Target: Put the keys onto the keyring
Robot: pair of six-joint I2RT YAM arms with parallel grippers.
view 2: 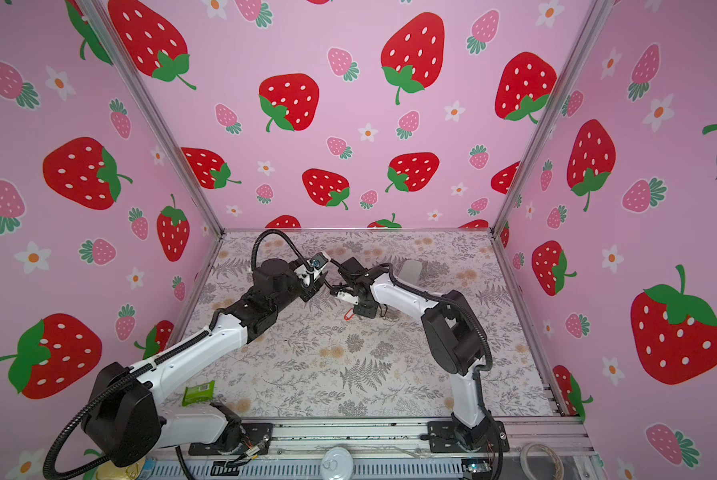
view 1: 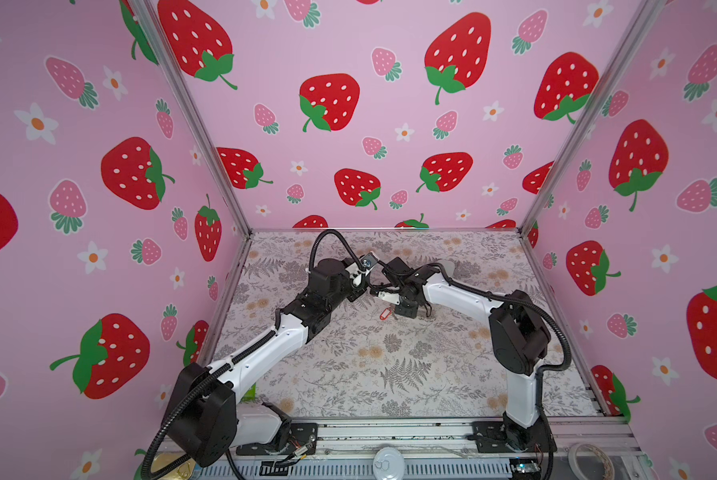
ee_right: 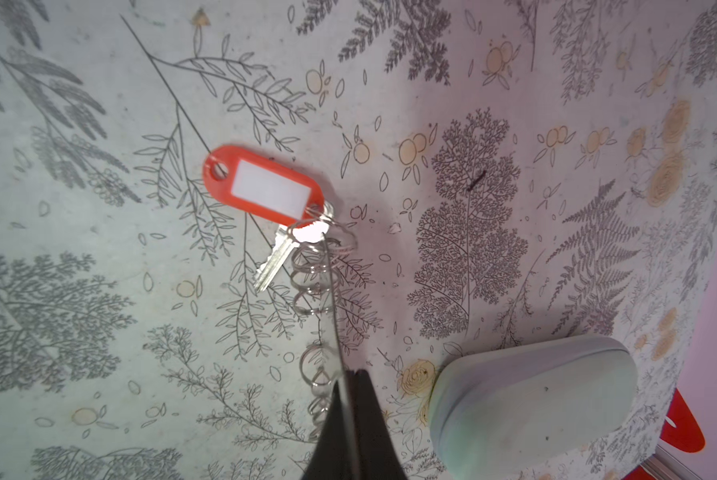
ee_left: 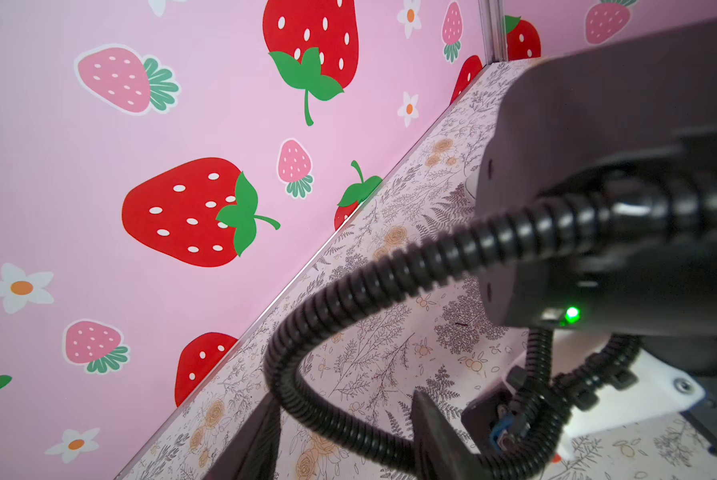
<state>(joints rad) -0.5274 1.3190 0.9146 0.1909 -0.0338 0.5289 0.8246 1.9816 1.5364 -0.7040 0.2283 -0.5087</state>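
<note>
steel, light and slippery, the keyring [ee_right: 313, 286] wants pinching by one thin ring, where right gripper [ee_right: 350, 376] clamps it; left gripper [ee_left: 344, 415] gapes.

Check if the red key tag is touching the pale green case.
No, the red key tag lies clear of the pale green case, with the chain of silver rings between them.

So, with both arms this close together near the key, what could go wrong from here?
The left gripper, jaws open, faces the right arm's black ribbed cable closely and may snag it. The right gripper, jaws shut, sits beside the chain of silver rings; a pull could drag the key and red tag along. The pale green case lies near and might get bumped.
</note>
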